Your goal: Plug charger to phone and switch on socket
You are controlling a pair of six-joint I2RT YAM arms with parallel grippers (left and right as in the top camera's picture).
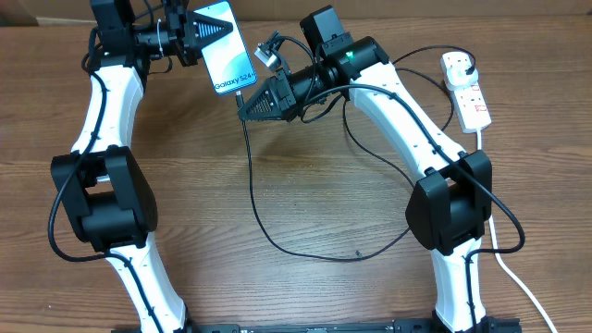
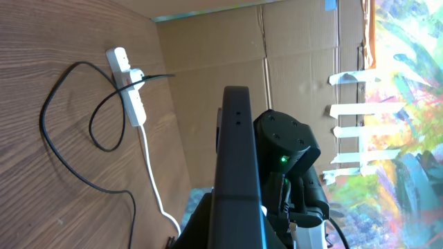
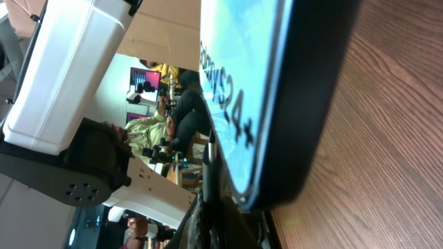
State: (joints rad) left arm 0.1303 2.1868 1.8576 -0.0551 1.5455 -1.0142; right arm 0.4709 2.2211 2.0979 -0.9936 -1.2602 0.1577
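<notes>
My left gripper (image 1: 192, 39) is shut on the phone (image 1: 222, 46) and holds it tilted above the table's far edge, with its light blue screen and "Galaxy S24" text facing up. In the left wrist view the phone (image 2: 237, 152) shows edge-on between the jaws (image 2: 232, 232). My right gripper (image 1: 252, 102) is shut on the charger's connector end, right at the phone's lower short edge. In the right wrist view the thin black tip (image 3: 211, 162) touches the phone (image 3: 291, 83) at that edge. The charger cable (image 1: 277, 242) loops over the table to its plug in the socket (image 1: 470, 92).
The socket's thick white cord (image 1: 513, 273) runs down the right side past the right arm's base. The left wrist view shows the socket (image 2: 129, 86), the cable loop (image 2: 66, 155), the white cord (image 2: 151, 176) and a cardboard wall (image 2: 208, 62) behind the table.
</notes>
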